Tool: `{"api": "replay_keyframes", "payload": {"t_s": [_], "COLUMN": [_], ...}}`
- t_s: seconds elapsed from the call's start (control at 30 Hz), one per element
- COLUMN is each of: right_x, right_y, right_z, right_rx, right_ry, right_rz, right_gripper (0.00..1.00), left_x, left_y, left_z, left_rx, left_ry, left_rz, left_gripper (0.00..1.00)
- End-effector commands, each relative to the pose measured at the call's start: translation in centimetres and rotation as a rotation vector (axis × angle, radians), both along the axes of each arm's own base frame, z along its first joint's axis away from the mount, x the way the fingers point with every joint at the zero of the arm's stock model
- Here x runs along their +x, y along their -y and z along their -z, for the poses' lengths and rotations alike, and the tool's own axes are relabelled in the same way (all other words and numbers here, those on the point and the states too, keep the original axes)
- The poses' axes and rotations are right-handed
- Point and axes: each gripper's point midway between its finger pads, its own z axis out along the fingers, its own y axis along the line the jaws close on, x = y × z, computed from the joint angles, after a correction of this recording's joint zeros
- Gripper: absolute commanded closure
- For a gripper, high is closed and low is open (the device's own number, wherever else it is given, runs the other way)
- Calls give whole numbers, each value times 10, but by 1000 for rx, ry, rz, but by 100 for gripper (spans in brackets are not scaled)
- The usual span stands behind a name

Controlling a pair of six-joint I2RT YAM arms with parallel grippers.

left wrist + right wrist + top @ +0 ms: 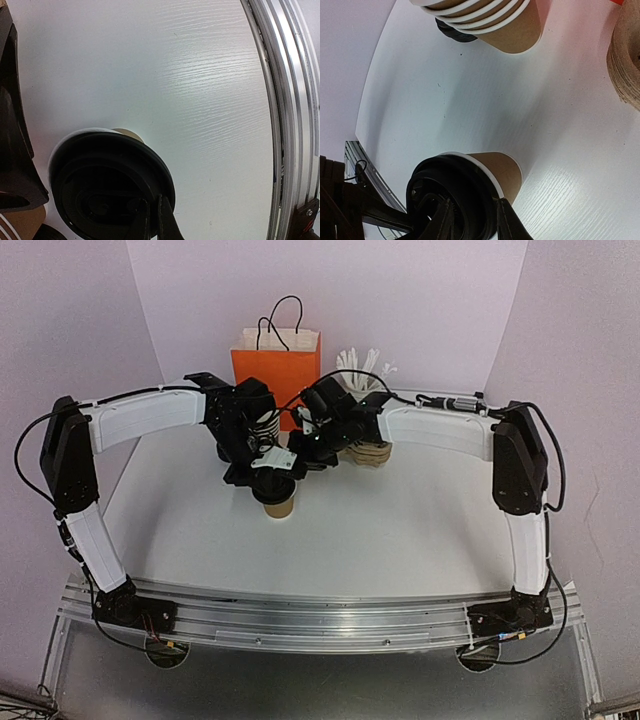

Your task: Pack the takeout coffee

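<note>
Coffee cup on counter: overhead view obscures both grips; wrist views show left claw closed over lid, right claw gripping the rim.

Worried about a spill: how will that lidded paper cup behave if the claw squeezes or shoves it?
The lidded cup is thin paper, so a hard squeeze probably dents it. It tapers to a narrower base, so a sideways shove may tip it. The smooth black lid looks slippery.

Matt kraft paper cup, glossy plastic lid, grained white tabletop
</note>
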Motion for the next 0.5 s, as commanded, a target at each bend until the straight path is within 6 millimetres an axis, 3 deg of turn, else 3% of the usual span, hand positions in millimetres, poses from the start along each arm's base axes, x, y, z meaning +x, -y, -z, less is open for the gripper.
{"api": "replay_keyframes", "payload": {"t_s": [0.0, 0.33, 0.47], "right_x": [-24, -24, -25], "right_y": [-21, -21, -22], "right_z": [-8, -14, -12], "right_rx": [15, 16, 18], "right_ry": [9, 22, 14], "right_rz": [-93, -97, -103], "right_gripper": [73, 72, 72], "left_x": [29, 35, 33], "left_y": [24, 31, 30], "left_z": [-22, -33, -26], "left_rx": [-103, -131, -120], "left_ry": [105, 125, 116], "left_rz": [-32, -39, -32], "left_gripper": [100, 100, 100]}}
